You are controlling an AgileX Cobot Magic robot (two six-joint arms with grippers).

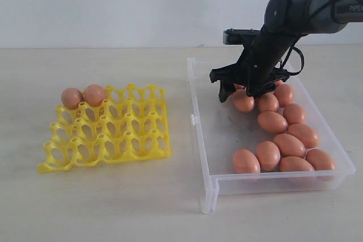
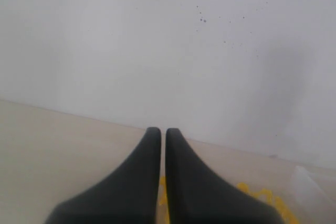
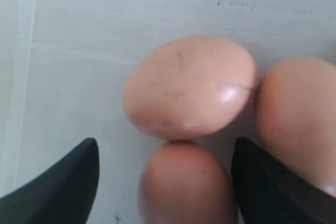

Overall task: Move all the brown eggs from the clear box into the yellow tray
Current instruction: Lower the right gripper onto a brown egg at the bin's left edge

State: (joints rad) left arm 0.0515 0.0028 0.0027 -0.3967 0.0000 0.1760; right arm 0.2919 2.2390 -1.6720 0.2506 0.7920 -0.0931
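Observation:
The yellow tray lies on the left with two brown eggs in its far left cups. On the right, the clear box holds several brown eggs along its right side. My right gripper hangs low over the box's far end, open. In the right wrist view its gripper straddles one egg, with a gap on the left side only; two more eggs lie just beyond. My left gripper is shut and empty, out of the exterior view.
The tray and box rest on a pale tabletop before a white wall. The box's left half has bare floor. A bit of yellow tray shows below the left gripper's fingers.

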